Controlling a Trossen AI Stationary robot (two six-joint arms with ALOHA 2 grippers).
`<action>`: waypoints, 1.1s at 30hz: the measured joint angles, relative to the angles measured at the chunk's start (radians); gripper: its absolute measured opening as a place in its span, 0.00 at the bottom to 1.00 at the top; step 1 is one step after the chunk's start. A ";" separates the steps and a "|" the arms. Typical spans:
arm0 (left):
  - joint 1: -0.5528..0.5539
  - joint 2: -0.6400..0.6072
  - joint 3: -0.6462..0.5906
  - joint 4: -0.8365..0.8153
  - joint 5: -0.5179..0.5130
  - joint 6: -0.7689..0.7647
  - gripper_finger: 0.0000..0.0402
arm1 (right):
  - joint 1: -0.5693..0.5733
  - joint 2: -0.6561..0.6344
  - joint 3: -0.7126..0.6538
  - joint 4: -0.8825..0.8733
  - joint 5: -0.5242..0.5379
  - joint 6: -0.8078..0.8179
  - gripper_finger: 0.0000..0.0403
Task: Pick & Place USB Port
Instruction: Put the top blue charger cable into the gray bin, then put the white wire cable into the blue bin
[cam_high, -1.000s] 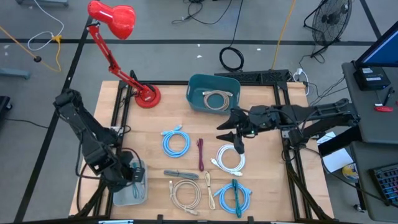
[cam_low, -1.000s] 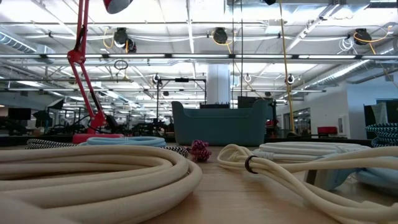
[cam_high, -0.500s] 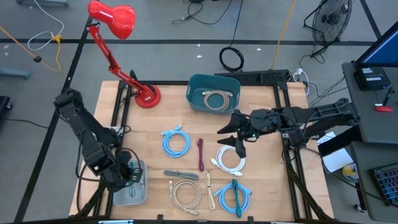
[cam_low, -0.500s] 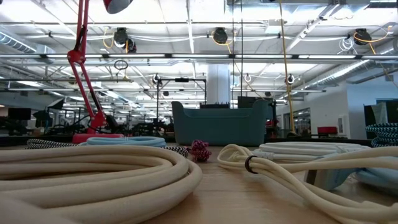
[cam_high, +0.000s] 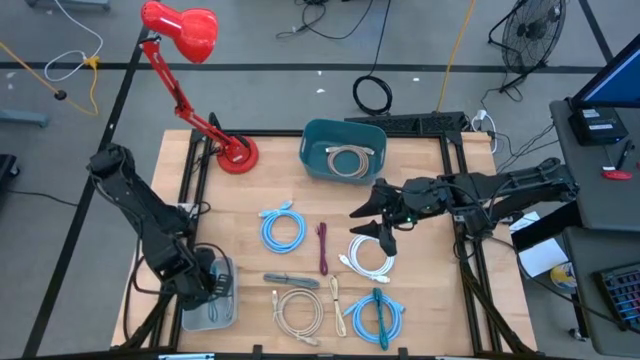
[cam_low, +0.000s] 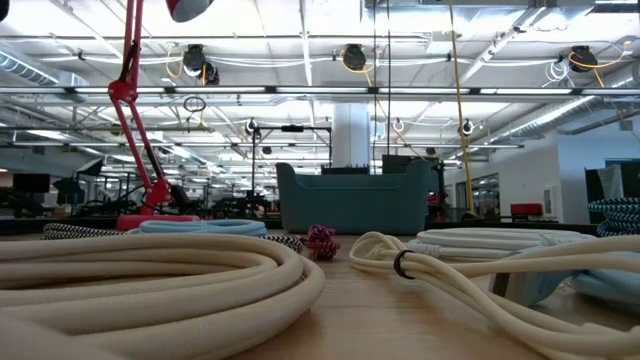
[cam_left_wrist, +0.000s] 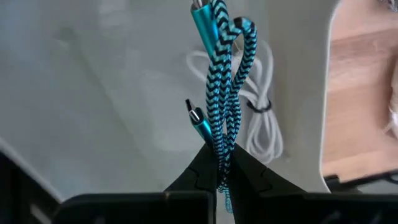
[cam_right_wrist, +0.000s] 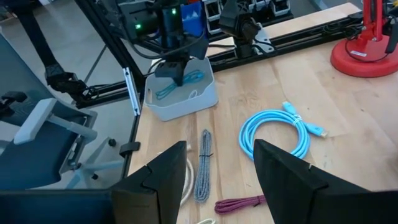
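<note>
left gripper (cam_left_wrist: 217, 163) shifted slightly over the grey bin (cam_high: 210, 312)
it still pinches the teal braided cable (cam_left_wrist: 225, 93); right gripper (cam_right_wrist: 219, 163), fingers spread, unmoved.

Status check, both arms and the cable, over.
Left gripper shut on teal braided cable, over the clear bin. Right gripper open, hovering above white cable. Nothing blocking.

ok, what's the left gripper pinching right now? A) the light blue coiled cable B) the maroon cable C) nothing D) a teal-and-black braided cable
D: the left gripper is shut on the teal-and-black braided cable, which it holds over the pale bin where a white cable already lies.
</note>
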 joint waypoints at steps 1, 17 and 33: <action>0.000 0.000 -0.011 0.029 0.001 0.001 0.03 | 0.000 0.000 0.000 0.000 0.000 0.000 0.44; 0.010 0.000 -0.113 0.133 0.043 -0.002 0.08 | 0.000 0.000 0.000 0.000 0.001 -0.007 0.44; 0.010 -0.002 -0.108 0.135 0.055 -0.014 0.29 | 0.000 0.000 0.000 0.000 0.001 -0.017 0.44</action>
